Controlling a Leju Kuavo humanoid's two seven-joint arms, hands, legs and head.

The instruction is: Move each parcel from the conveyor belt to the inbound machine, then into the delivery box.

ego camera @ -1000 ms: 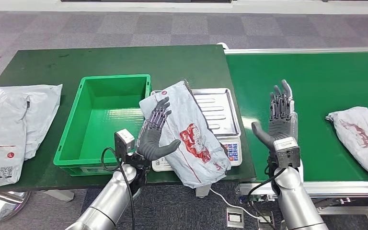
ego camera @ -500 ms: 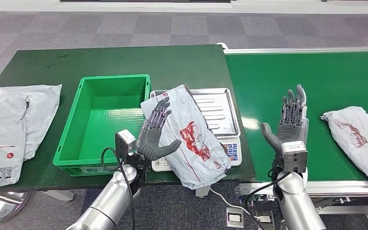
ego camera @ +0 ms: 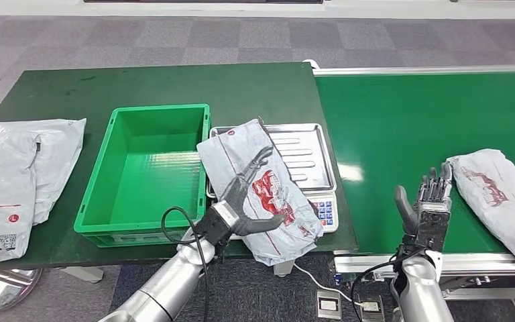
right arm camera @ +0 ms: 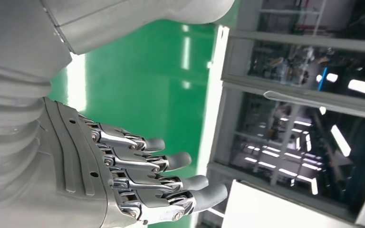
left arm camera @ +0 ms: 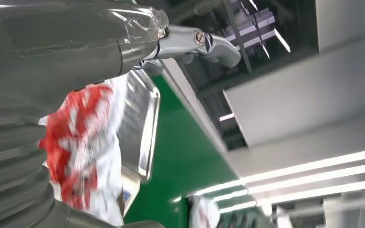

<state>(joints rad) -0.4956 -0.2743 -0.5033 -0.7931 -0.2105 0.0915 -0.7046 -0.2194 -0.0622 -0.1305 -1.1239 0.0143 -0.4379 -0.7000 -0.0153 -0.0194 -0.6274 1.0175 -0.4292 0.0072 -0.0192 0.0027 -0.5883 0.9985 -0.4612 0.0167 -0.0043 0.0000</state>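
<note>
While the left hand is open over it, the grey parcel lies diagonally across the scale tray, its near end overhanging; the right hand is spread, holding nothing.

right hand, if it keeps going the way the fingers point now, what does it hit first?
Probably the grey parcel on the conveyor belt. The open right hand points up and slightly right in the head view, fingertips beside the parcel's near end. Depth is unclear, so it may pass over bare belt.

Grey carpet-tile floor
</note>
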